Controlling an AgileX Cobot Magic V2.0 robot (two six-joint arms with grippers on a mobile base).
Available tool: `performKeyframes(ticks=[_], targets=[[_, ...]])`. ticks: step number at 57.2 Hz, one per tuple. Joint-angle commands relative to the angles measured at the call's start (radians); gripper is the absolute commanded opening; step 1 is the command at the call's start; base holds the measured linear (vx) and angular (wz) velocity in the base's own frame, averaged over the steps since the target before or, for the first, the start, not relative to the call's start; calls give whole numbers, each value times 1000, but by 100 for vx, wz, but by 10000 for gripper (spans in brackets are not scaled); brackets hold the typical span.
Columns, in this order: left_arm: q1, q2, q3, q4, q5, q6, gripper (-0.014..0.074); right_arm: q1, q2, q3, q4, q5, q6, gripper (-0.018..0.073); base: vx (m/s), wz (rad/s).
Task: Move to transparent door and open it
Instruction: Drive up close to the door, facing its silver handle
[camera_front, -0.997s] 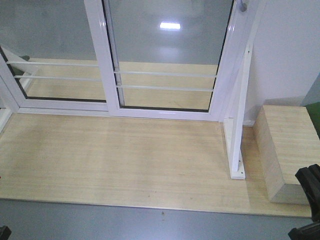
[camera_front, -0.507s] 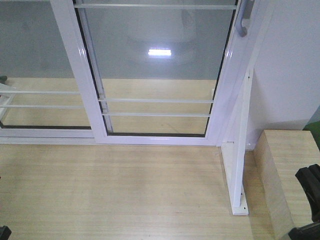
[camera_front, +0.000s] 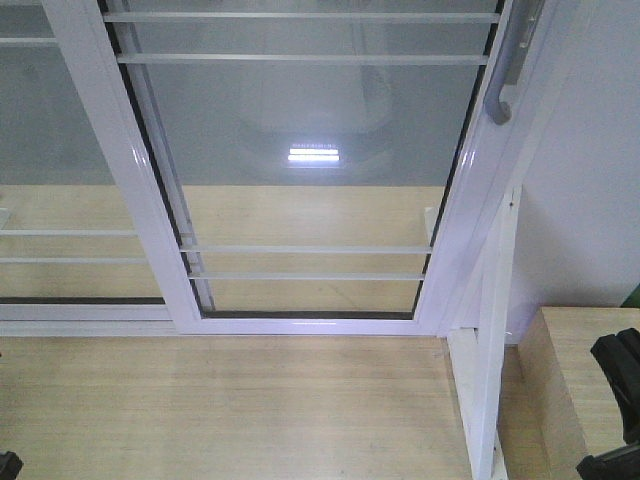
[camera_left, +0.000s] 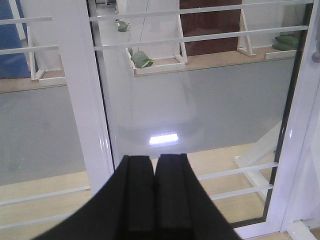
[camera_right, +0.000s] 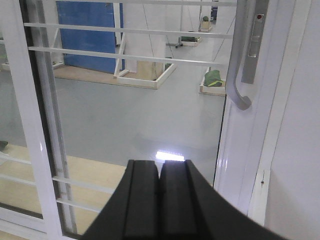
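Glass fills our front view: the door (camera_front: 300, 150) spans the centre, with its grey handle (camera_front: 503, 80) at upper right. Our left gripper (camera_left: 154, 160) and right gripper (camera_right: 160, 164) have their fingers pressed together, holding nothing.

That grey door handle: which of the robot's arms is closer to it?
The right. The right gripper sits below the handle; the left gripper points farther left, with the handle only at its view's right edge.
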Motion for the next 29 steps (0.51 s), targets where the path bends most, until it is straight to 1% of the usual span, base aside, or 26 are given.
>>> performKeyframes(ticks=[1,29], targets=[[-2,-13,30,-4,-91,-5,-6,-5,-15,14,-1,-86,-6,0,19,-2],[-2,-13,30,-4,-91,-5,-6,-5,-15,14,-1,-86,-6,0,11,-2]])
